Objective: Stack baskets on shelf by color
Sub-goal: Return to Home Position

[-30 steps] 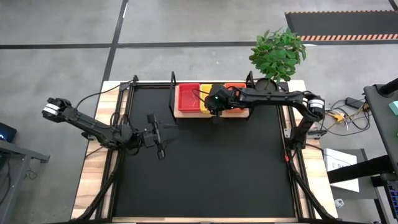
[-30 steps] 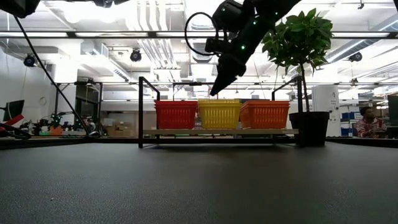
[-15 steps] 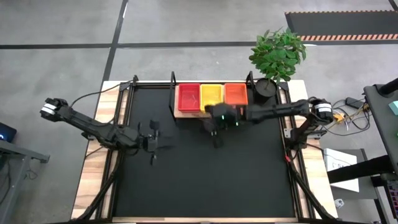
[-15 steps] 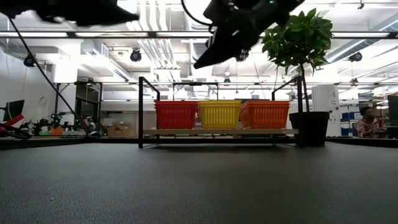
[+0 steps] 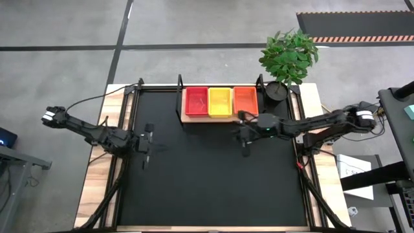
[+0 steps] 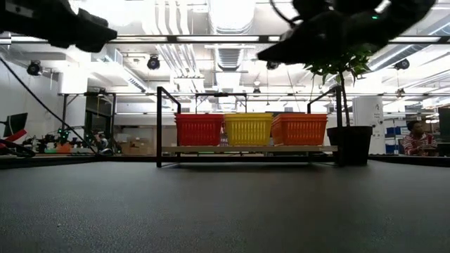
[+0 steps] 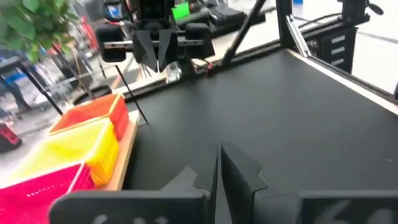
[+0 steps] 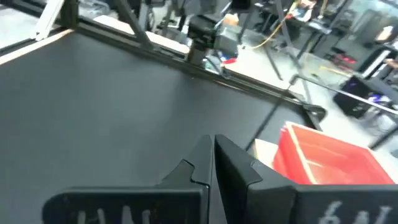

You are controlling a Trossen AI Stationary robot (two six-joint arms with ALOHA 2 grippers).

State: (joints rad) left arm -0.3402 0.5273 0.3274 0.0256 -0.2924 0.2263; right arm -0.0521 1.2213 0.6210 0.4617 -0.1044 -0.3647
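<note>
Baskets (image 5: 220,101) stand by colour on the shelf (image 6: 246,149); right claw hovers before it, left claw (image 5: 145,160) near the mat's left edge, both pinched closed, empty.

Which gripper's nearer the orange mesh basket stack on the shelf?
Right. The right gripper hovers in front of the orange plastic mesh basket stack; the left gripper is far off near the black mat's left edge.
</note>
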